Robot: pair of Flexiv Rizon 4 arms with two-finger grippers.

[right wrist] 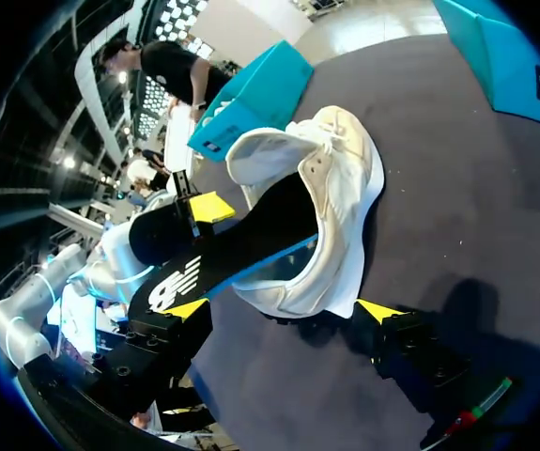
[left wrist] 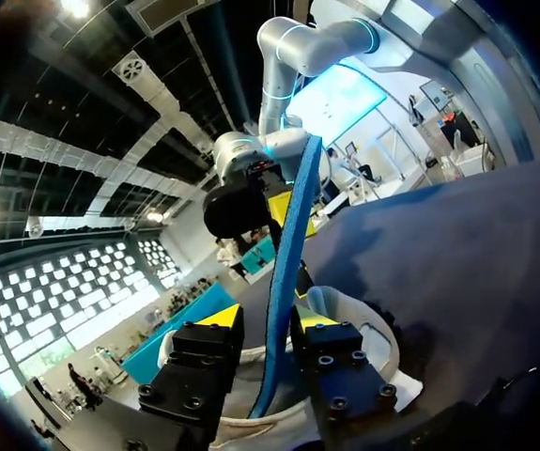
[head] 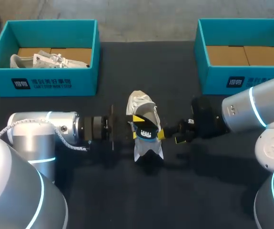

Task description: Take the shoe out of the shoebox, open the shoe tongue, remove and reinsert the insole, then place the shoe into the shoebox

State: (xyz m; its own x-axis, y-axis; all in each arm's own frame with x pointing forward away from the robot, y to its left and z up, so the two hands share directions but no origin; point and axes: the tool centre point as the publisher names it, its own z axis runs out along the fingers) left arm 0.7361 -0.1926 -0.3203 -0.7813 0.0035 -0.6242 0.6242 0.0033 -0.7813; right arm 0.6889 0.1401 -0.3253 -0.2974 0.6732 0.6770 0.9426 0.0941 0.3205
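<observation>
The white shoe [head: 140, 102] [right wrist: 345, 188] was out of the boxes. It sat in the middle of the dark tabletop [head: 213, 191], between the two arms. The black insole [head: 146, 131] [right wrist: 213, 258] with a blue edge stuck partly out of the shoe's mouth.

The left pincer [head: 134, 126] [left wrist: 268, 319] came in from the left, right at the shoe. The insole stood up between its two fingers. One finger was against the insole, and a small gap showed on the other side, so this pincer looked a little open and did not pinch the insole.

The right pincer [head: 171, 137] [right wrist: 286, 310] was just beside the shoe on the other side. Its fingers were spread wide, with the shoe just ahead of them. The free end of the insole lay by one of its fingers.

At the far left stood a blue-green shoebox [head: 55, 83] with a second shoe [head: 44, 59] inside. The other shoebox [head: 222, 81] stood at the far right
</observation>
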